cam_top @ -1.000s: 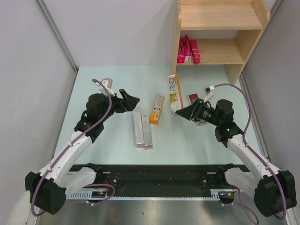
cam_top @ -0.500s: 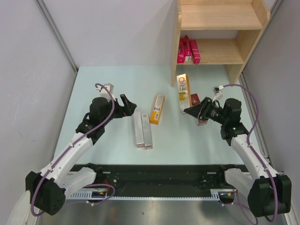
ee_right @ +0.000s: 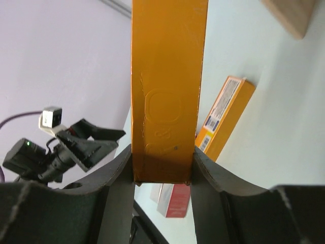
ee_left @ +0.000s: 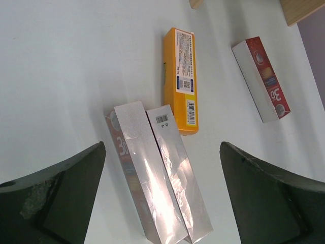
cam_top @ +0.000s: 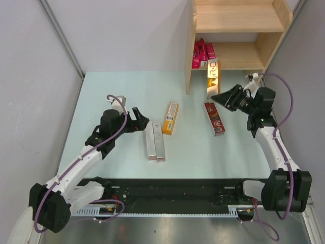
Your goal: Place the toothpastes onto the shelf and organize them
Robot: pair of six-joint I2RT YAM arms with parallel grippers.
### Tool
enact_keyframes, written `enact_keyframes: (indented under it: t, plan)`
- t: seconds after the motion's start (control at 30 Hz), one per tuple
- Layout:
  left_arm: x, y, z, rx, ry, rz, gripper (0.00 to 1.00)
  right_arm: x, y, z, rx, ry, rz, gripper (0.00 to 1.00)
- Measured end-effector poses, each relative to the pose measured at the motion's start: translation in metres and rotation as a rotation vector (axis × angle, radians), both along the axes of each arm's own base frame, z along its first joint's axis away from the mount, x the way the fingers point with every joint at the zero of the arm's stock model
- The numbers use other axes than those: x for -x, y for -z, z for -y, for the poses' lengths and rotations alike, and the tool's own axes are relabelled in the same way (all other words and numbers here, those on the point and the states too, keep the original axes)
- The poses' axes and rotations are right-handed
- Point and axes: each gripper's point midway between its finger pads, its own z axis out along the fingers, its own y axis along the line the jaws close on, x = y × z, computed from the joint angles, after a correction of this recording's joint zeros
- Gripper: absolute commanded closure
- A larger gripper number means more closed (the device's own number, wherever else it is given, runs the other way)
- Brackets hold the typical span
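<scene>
The left gripper (cam_top: 140,118) hung with fingers spread wide beside 2 glossy silver cartons (cam_top: 154,141) lying flush together on the smooth pale table (cam_top: 127,96). 1 orange carton (cam_top: 170,118) lay just beyond them and 1 dark red carton (cam_top: 214,118) farther right. The right gripper (cam_top: 219,96) pinched 1 slim gold carton (cam_top: 213,79) in front of the light wooden shelf (cam_top: 244,55), whose lower board held 3 pink cartons (cam_top: 202,53).

Three magenta-pink cartons (cam_top: 197,56) are counted on the lower board of the single wooden shelf (cam_top: 238,20), at the far right. Two silver-grey cartons (cam_top: 150,140) are counted side by side on the table (cam_top: 111,91), near the middle. One orange-yellow carton (cam_top: 170,118), one dark red carton (cam_top: 215,119) and one gold-tan carton (cam_top: 213,76) are counted, which makes eight in all. Two boards are counted in the shelf.
</scene>
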Motion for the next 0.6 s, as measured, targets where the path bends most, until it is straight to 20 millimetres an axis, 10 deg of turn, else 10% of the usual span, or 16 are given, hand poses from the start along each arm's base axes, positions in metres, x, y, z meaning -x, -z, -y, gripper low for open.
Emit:
enact_keyframes:
  t: [0.6]
  plan:
    - [0.017,0.024,0.019,0.016,0.101,-0.037,0.00,-0.120,-0.037,0.048,0.024,0.137,-0.029,0.76]
